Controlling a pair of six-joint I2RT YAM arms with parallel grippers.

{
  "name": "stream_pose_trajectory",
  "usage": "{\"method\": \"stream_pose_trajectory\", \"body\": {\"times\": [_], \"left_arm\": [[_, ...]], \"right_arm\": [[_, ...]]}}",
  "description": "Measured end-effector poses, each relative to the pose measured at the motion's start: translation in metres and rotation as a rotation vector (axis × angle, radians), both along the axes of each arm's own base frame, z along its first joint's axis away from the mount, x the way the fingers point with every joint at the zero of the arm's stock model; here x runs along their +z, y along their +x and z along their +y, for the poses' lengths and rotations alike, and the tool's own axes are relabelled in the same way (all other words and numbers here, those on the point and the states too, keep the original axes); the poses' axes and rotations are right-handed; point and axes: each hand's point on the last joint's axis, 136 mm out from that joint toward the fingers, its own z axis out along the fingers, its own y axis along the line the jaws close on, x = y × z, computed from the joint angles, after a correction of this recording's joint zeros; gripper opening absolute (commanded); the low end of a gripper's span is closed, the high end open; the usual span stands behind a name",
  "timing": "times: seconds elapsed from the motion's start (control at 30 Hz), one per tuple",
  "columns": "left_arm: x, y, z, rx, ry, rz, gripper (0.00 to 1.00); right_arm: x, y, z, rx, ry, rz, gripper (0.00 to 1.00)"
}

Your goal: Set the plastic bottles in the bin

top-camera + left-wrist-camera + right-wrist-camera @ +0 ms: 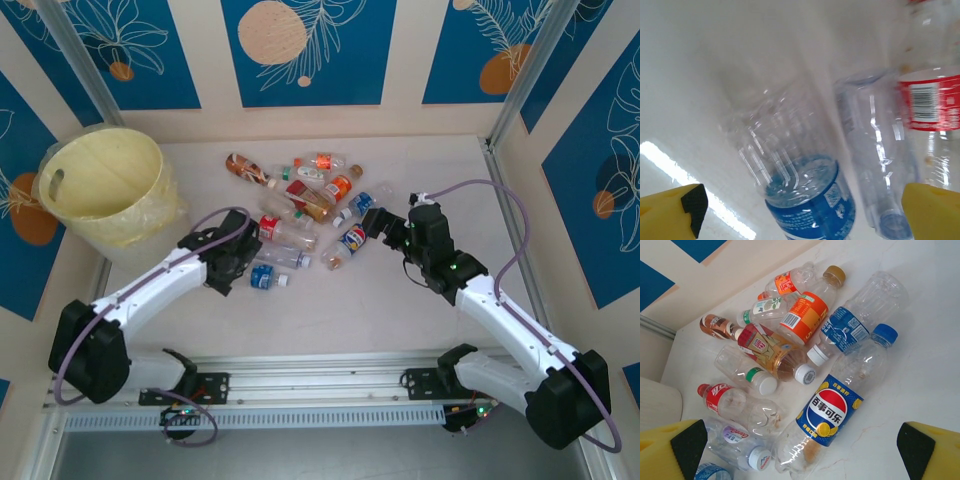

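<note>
While the left gripper (805,212) and right gripper (805,447) stand spread and empty, the blue-label bottle (790,170) seems light and slippery, best gripped mid-body.

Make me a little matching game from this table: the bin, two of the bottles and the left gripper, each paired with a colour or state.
Things:
1. bin
2. Pepsi bottle
3. orange-labelled bottle
4. left gripper

Colour or state:
A. brown cap
B. open
C. pale yellow
D. blue cap

Pairs: 1-C, 2-D, 3-A, 4-B
</note>
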Motion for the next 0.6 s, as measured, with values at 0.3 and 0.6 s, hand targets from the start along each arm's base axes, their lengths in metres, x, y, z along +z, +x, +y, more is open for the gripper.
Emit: {"method": "stream_pose_trajectory", "body": {"times": [0.3, 0.6], "left_arm": [[-0.027, -0.011, -0.001, 0.136, -0.072, 0.053, 1.00], [-0.054, -0.005, -0.001, 0.156, -0.043, 0.072, 0.98]], "right_arm": [[-0.003, -0.003, -0.003, -0.007, -0.011, 0.013, 1.00], [-0.005, -0.003, -0.006, -0.016, -0.018, 0.021, 0.99]]}}
